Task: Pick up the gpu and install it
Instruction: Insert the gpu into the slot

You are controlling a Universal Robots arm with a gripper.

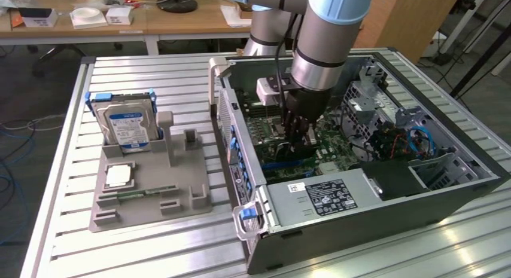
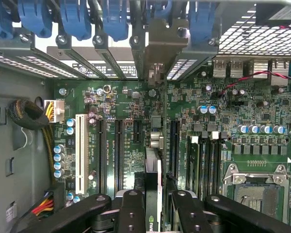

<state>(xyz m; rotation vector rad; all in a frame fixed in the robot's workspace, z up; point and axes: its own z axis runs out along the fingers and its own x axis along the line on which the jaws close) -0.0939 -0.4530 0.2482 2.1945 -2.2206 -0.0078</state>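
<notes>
Dark and thin, the gpu (image 2: pixel 153 177) is standing edge-on over the motherboard (image 2: pixel 121 104) inside the computer case (image 1: pixel 447 194), and the gripper (image 2: pixel 155 211) is opening on both sides of it. If its edge is sitting off the slot, pressing down is likely risking a bent board. Its metal end bracket (image 2: pixel 159 48) could also be catching on the rear wall.

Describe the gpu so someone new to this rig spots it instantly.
Start at the open computer case on the slatted table, then follow the arm down to the tool inside it. The gpu is the thin dark card between the tool's opening fingers. Unlike the flat motherboard and the long slots beside it, it stands on edge.
</notes>
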